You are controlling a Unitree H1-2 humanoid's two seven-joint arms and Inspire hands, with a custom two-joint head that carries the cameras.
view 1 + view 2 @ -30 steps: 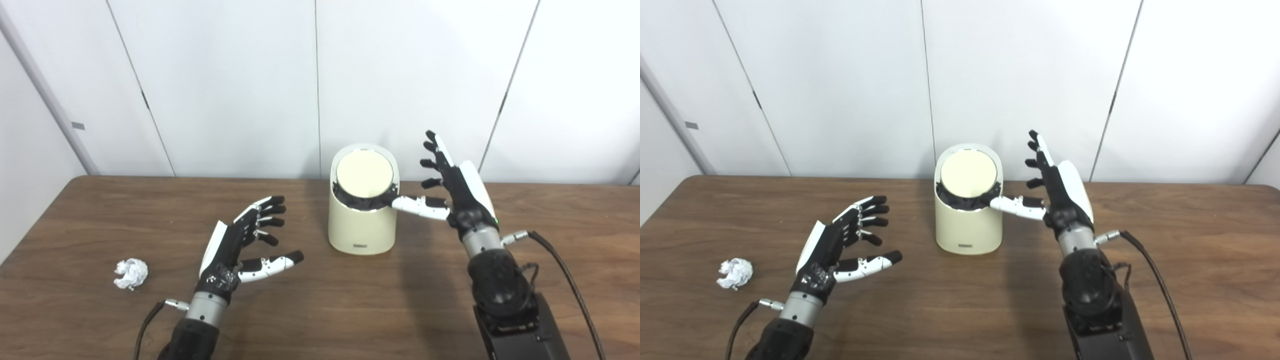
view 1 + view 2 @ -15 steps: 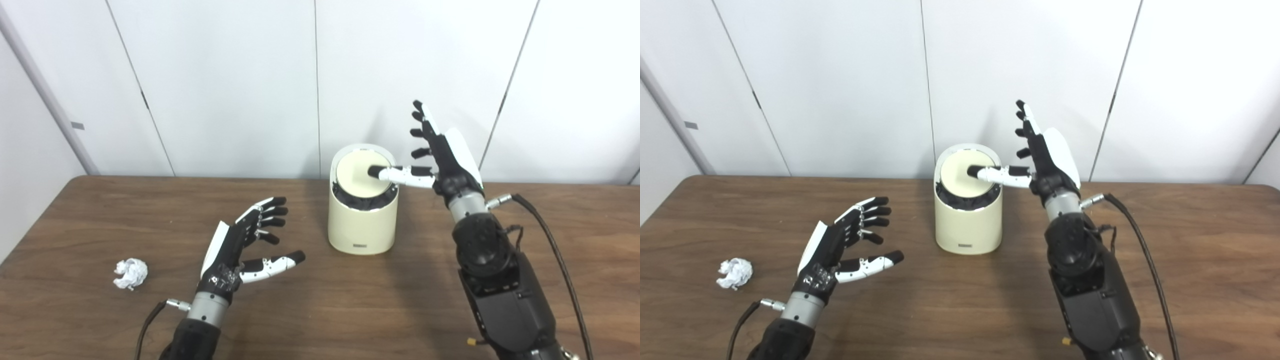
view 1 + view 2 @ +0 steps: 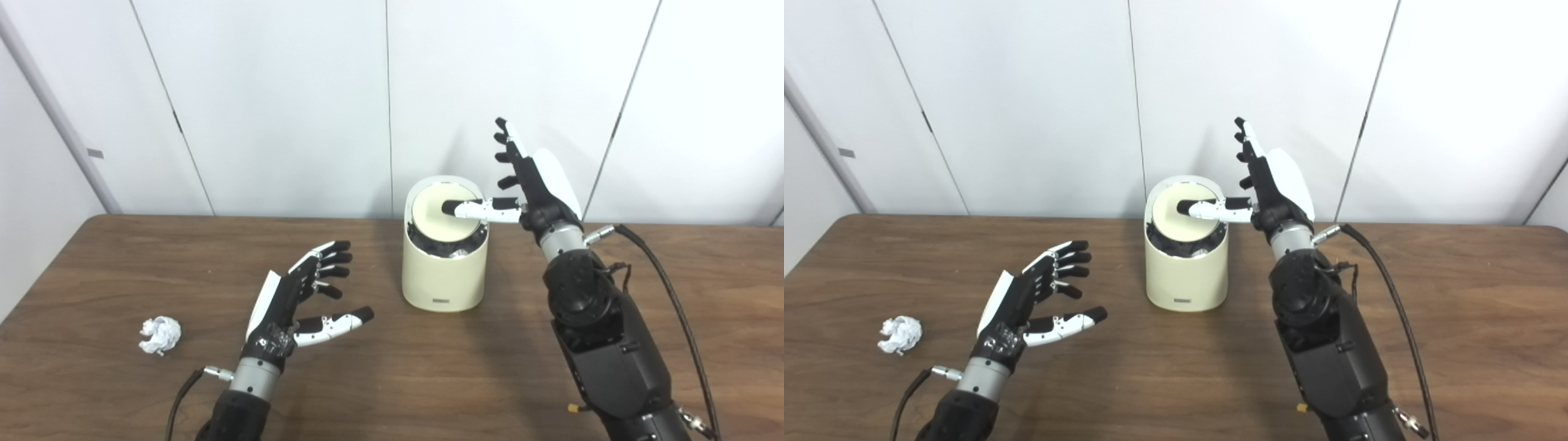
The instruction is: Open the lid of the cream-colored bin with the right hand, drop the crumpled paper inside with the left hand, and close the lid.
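The cream-colored bin (image 3: 445,275) stands upright at the middle of the table near the back. Its round lid (image 3: 441,220) is tilted up, showing a dark liner and something white inside at the front. My right hand (image 3: 531,184) is open beside the bin's right side, fingers pointing up, its thumb lying across the lid's face. A crumpled white paper ball (image 3: 160,334) lies on the table at the left. My left hand (image 3: 300,300) hovers open above the table between the paper and the bin, holding nothing.
The wooden table (image 3: 398,380) runs the full width, with its back edge against white wall panels (image 3: 275,104). A black cable (image 3: 667,288) trails from the right wrist over the table's right side.
The right hand rose and moved left; its thumb went from the bin's front rim to the lid's face. The lid is tilted up more. The left hand and paper stayed still.
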